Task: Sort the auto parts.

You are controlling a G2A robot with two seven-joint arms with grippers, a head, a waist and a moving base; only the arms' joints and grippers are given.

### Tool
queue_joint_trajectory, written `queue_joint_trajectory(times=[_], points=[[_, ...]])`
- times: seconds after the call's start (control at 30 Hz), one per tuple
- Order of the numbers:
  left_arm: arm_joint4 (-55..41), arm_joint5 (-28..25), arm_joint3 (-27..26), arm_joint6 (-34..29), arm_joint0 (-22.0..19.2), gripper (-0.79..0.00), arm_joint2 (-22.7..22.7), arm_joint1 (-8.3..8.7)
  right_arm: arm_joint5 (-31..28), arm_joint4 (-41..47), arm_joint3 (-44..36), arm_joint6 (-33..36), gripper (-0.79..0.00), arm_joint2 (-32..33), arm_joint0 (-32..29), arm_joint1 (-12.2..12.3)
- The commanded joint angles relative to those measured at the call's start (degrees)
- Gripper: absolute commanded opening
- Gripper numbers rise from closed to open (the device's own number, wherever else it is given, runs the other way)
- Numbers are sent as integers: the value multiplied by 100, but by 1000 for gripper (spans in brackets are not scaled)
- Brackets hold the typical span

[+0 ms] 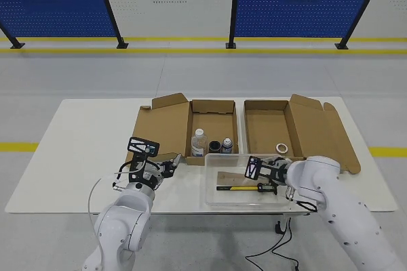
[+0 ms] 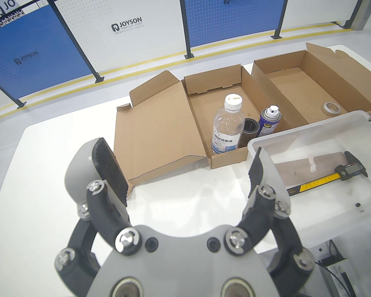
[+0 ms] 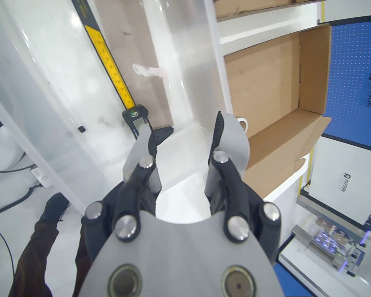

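Observation:
A clear plastic bin stands at the table's front, holding a yellow-and-black digital caliper and a flat brown sheet. My right gripper hangs open over the bin's right end, one finger just beside the caliper's black head, gripping nothing. To the left of the bin, my left gripper hovers open and empty above the bare table. The left cardboard box holds a clear bottle, a black cylinder and a blue spray can.
The right cardboard box holds a tape roll. Both boxes lie with lids folded outward. A small black bit and a pale scrap lie in the bin. White table stretches free at the far left.

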Motion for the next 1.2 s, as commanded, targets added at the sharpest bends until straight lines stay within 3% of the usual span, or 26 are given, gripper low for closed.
queue_joint_trajectory(times=[0.0,0.2,0.6,1.17], points=[[0,0,0,0,0,0,0,0,-27,-33,184,-26,-413,-199,84,10],[0,0,0,0,0,0,0,0,-50,130,597,-50,-394,-668,353,43],[0,0,0,0,0,0,0,0,119,1483,1314,120,-403,-1607,994,151],[0,0,0,0,0,0,0,0,375,1969,2009,375,-406,-2554,1858,129]])
